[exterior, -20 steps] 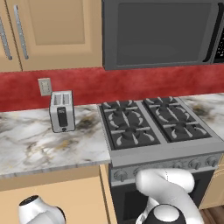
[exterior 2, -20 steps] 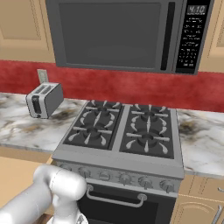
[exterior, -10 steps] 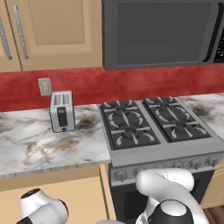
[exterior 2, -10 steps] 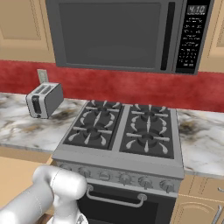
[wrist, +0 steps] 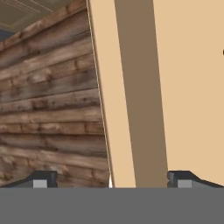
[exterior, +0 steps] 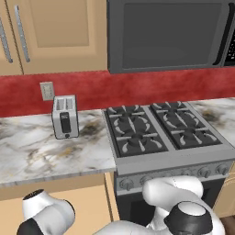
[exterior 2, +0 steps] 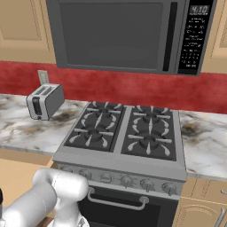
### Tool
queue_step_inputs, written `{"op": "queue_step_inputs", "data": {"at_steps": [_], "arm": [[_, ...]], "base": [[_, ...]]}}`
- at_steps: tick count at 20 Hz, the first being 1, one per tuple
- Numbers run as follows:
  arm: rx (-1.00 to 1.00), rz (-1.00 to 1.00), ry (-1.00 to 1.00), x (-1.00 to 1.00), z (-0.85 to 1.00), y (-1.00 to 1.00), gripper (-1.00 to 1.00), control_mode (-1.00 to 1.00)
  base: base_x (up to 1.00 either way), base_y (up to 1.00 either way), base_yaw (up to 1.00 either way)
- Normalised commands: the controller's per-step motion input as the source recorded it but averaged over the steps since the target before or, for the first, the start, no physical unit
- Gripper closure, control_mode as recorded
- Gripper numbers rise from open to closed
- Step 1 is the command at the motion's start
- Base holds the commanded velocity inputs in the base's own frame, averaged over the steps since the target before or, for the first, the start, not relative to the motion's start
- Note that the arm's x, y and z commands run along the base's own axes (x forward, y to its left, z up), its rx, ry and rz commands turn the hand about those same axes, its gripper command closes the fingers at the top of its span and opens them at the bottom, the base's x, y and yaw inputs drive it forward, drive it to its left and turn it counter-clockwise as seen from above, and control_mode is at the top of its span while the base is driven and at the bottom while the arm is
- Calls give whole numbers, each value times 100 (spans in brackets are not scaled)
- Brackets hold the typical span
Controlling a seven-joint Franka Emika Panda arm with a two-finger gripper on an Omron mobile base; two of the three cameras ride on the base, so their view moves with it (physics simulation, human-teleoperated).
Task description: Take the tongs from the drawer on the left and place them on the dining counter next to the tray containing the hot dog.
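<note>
My gripper (wrist: 111, 180) is open, its two dark fingertips (wrist: 40, 179) standing wide apart with nothing between them. It hangs low and looks down into the open tan drawer with a darker inner side wall, its edge standing against a brown plank floor (wrist: 48, 105). The arm (exterior: 46, 213) bends down at the lower left, over the open drawer under the worktop. The tongs, the tray, the hot dog and the dining counter are out of view.
A marble worktop (exterior: 41, 151) carries a silver toaster (exterior: 64, 116). To its right stands a gas stove (exterior: 160, 131) with an oven handle (exterior 2: 117, 204), and a microwave (exterior 2: 124, 33) hangs above it. Upper cabinet doors (exterior: 55, 32) are overhead.
The arm's rounded link at the lower left of the left base view has crept a little up and to the right. The jaws have stayed wide open.
</note>
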Motion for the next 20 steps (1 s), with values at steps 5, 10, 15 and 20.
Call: {"op": "queue_step_inputs", "data": {"at_steps": [5,10,15,20], "arm": [[-1,0,0,3,12,-15,-100,-100],[0,0,0,13,4,-17,-100,-100],[0,-1,0,14,0,-12,-100,-100],[0,-3,0,19,0,-5,-100,-100]], "base": [[0,0,0],[0,0,0],[0,0,0],[0,0,0]]}}
